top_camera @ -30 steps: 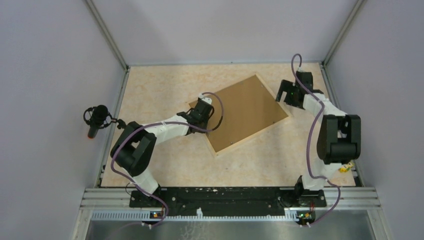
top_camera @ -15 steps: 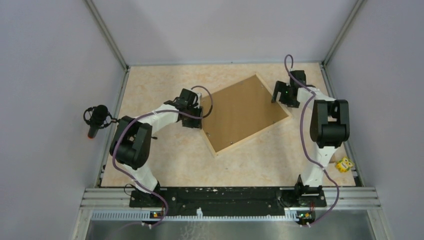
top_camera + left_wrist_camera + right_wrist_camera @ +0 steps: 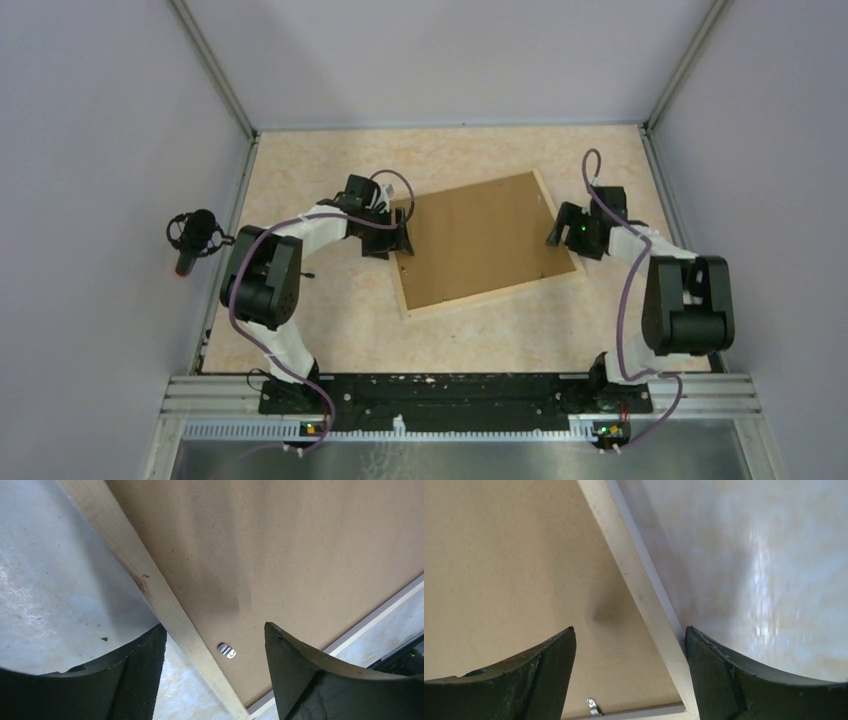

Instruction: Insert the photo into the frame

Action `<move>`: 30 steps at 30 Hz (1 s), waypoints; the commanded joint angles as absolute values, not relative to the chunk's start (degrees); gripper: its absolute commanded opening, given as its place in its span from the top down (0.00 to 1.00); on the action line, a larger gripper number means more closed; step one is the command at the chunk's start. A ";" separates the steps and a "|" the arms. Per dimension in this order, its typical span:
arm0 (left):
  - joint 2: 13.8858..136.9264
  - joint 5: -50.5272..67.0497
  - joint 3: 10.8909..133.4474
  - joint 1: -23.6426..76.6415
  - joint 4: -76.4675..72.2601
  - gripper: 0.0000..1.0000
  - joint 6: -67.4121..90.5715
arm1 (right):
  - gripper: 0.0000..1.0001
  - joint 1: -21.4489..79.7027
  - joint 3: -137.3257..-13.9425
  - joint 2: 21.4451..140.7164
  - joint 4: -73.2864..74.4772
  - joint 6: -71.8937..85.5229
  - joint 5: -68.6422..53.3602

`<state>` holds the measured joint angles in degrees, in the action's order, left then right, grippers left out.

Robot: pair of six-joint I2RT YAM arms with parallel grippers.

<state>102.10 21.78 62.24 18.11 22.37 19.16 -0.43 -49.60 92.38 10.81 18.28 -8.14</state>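
The frame (image 3: 490, 292) lies flat on the bench (image 3: 330, 300), back side up, with a brown board (image 3: 485, 235) in it. The left tool (image 3: 402, 233) stands wide over its left strip, the right tool (image 3: 556, 225) wide over its right strip

**Setting:** robotics laboratory test cell.

**Evidence:**
- Plain grey panel walls (image 3: 450, 60) close three sides.
- Aluminium profile posts (image 3: 213, 70) rise at the far corners.
- A pale marbled tabletop (image 3: 330, 320) has an aluminium rail (image 3: 720, 393) and a black base plate (image 3: 450, 392) along its near edge.
- The left arm (image 3: 265, 290) and right arm (image 3: 685, 300), white and black, are bolted there, with purple cables (image 3: 620, 290) looped along them.
- A microphone (image 3: 195, 232) is mounted beyond the tabletop's left edge.
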 commanded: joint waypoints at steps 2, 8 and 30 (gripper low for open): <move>103.35 19.47 65.38 18.28 22.81 0.14 25.13 | 0.18 0.21 -45.16 79.21 14.31 19.84 -13.16; 102.82 8.69 67.74 18.20 24.65 0.04 23.31 | 0.02 0.18 -50.86 77.06 20.34 18.18 5.00; 103.54 21.58 68.69 18.09 21.00 0.07 22.63 | 0.06 4.83 -73.81 104.85 20.36 22.85 12.37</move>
<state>103.15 18.48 66.65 18.26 23.09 22.83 4.97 -72.05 103.77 20.84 23.55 9.93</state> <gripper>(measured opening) 0.932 0.952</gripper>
